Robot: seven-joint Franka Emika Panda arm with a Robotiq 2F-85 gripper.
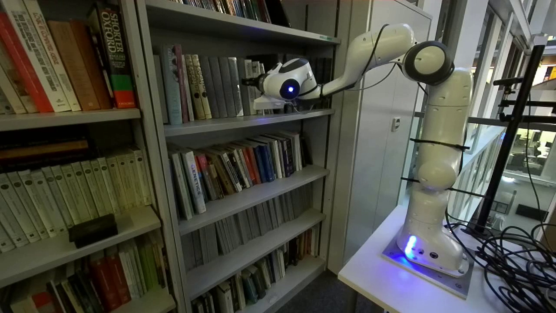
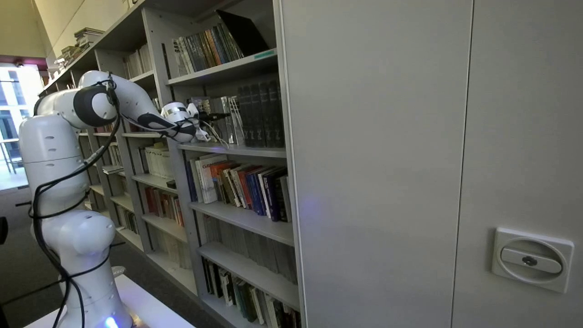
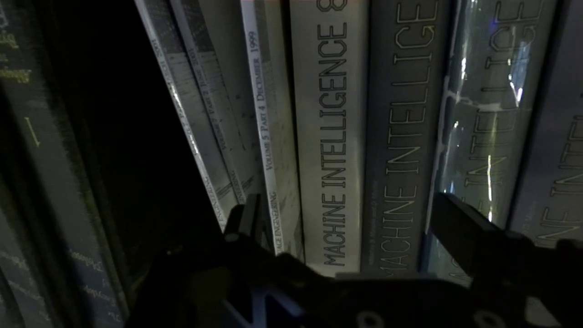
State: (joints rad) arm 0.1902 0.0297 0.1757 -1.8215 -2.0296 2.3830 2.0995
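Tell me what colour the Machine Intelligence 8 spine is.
The spine looks pale grey, clearest in the wrist view.

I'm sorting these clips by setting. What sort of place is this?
Probably a library or academic office: tall shelves hold rows of books, including a SHORTER OXFORD and a MACHINE INTELLIGENCE 8.

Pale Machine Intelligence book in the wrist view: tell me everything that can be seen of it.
The pale book shows only its grey-beige spine, matte-looking, cloth or paper unclear, with dark capitals reading MACHINE INTELLIGENCE and an 8 cut by the picture's top edge. It stands spine outward, nearly vertical in the picture. A darker Machine Intelligence book sits close on one side; a narrow dark line parts it from a thin leaning volume on the other. The open gripper frames it; contact cannot be told.
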